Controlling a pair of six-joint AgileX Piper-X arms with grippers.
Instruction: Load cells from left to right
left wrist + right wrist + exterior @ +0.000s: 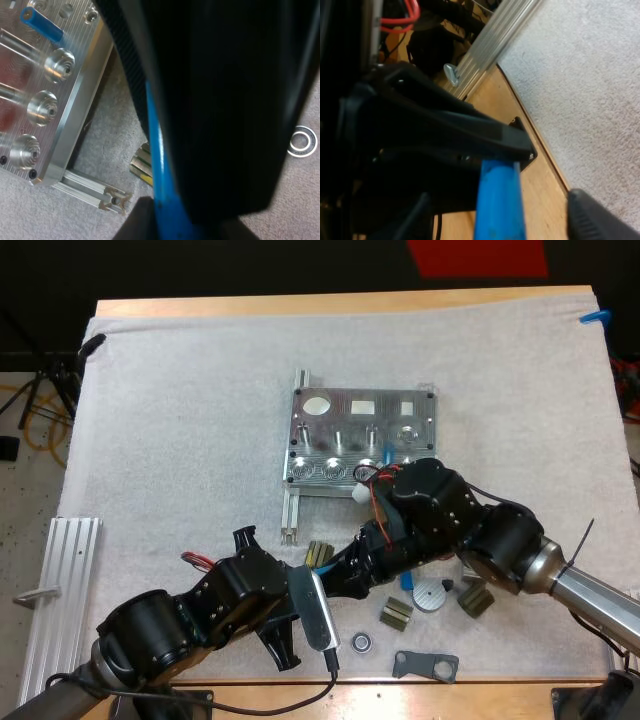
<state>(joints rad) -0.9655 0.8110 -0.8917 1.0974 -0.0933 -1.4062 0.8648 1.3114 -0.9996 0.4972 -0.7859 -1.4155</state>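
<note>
Both claws meet over the mat on the near side of the fixture [330,430].

- Left claw [170,220]: closed on a blue cell [159,165], as far as I can judge.
- Right claw [505,220]: fingers spread either side of the same cell, with a gap at the outer finger [600,220]. Looks like a hand-over that isn't finished.

Progress: another blue cell [41,23] already lies at the fixture, beyond the left claw. The three round bosses [42,107] nearer that claw look bare. My judgement is early stage, most slots left.

Room:
- The arms are crowded together.
- A bearing ring [302,141] and a slotted block [142,162] lie just beside the left claw.
- The table's wooden edge [540,190] lies well to the near side of the right claw.
- An aluminium rail [490,50] sits farther out.
- There is open mat on the far side of the fixture and to its left.
</note>
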